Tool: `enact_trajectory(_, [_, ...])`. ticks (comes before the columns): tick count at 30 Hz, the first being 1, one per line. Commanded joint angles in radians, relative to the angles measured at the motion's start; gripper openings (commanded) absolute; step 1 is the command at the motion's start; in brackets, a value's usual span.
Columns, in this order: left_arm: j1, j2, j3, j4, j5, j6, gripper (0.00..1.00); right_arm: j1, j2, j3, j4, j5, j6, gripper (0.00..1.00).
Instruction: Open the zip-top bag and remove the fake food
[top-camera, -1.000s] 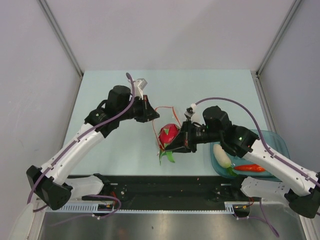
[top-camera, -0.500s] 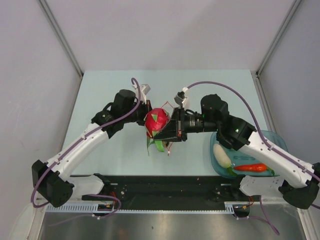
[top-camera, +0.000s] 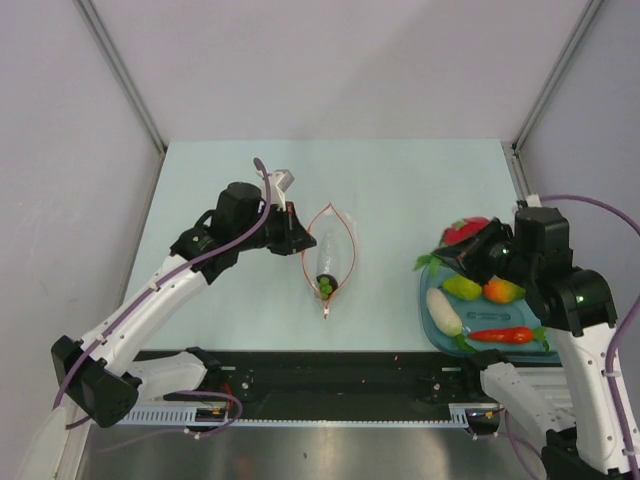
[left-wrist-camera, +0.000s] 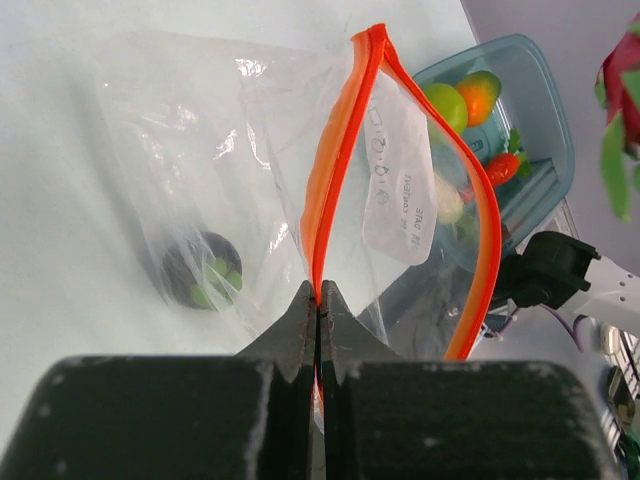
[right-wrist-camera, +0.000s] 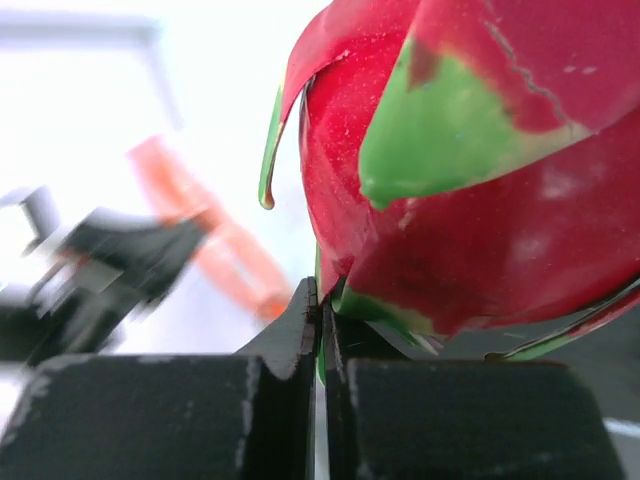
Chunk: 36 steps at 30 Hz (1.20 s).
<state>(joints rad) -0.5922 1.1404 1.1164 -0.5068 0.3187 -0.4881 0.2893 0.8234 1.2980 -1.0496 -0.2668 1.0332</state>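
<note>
**Dragon fruit out of the bag and carried across to the tray**

Half a second ago the dragon fruit (right-wrist-camera: 480, 190) was at the mouth of the bag (top-camera: 331, 252), close to the left claw (left-wrist-camera: 318, 300). Now it hangs over the far left edge of the tray (left-wrist-camera: 540, 100), well apart from the bag. The right claw (right-wrist-camera: 319, 305) is closed on its green leaves. That makes the biggest piece as good as delivered; it likely only needs letting go beside the radish (top-camera: 443, 310) and carrot (top-camera: 500, 336).

The left claw is clamped on one side of the red zip strip (left-wrist-camera: 340, 130), holding the mouth open in a wide loop above the desk (top-camera: 420, 190). One dark-green piece (top-camera: 326, 287) lies at the bottom of the bag, near its closed end. It is beyond the left claw's tips and far from the right claw, so the job looks nearly but not quite finished.
</note>
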Motion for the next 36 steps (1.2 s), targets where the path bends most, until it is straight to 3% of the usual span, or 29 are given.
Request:
enact_trajectory(1, [0.005,-0.014,-0.010,0.030,0.052,0.006,0.00,-0.131,-0.026,-0.008,-0.326,0.211,-0.122,0.04])
enact_trajectory(5, [0.005,-0.017,-0.015,0.040,0.078,0.017,0.00,-0.182,-0.026,-0.023,-0.464,0.394,-0.170,0.05])
enact_trajectory(8, [0.005,-0.039,-0.036,0.065,0.091,0.005,0.00,-0.202,-0.056,-0.094,-0.467,0.438,-0.148,0.04])
enact_trajectory(12, [0.002,-0.041,-0.035,0.047,0.109,0.014,0.00,-0.236,-0.056,-0.219,-0.402,0.393,-0.180,0.04])
enact_trajectory(15, [0.002,-0.047,-0.035,0.056,0.111,0.013,0.00,-0.265,-0.037,-0.282,-0.337,0.357,-0.211,0.10])
enact_trajectory(18, [0.003,-0.033,-0.026,0.057,0.108,0.008,0.00,-0.294,-0.003,-0.322,-0.311,0.353,-0.251,0.20])
enact_trajectory(19, [0.002,-0.027,-0.004,0.053,0.108,0.008,0.00,-0.321,0.005,-0.327,-0.313,0.350,-0.281,0.31])
enact_trajectory(24, [0.003,0.012,0.033,0.047,0.117,0.010,0.00,-0.381,0.003,-0.303,-0.323,0.343,-0.357,0.53])
enact_trajectory(25, [0.003,0.019,0.031,0.051,0.125,0.009,0.00,-0.381,-0.001,-0.287,-0.325,0.342,-0.361,0.57])
enact_trajectory(30, [0.003,0.036,0.007,0.091,0.135,-0.010,0.00,-0.358,-0.015,-0.214,-0.302,0.210,-0.389,0.62])
enact_trajectory(32, [0.003,0.045,-0.001,0.103,0.135,-0.015,0.00,-0.311,-0.015,-0.180,-0.277,0.111,-0.389,0.63])
enact_trajectory(36, [0.003,0.048,-0.015,0.100,0.125,-0.020,0.00,-0.141,-0.015,-0.111,-0.193,0.080,-0.334,0.64])
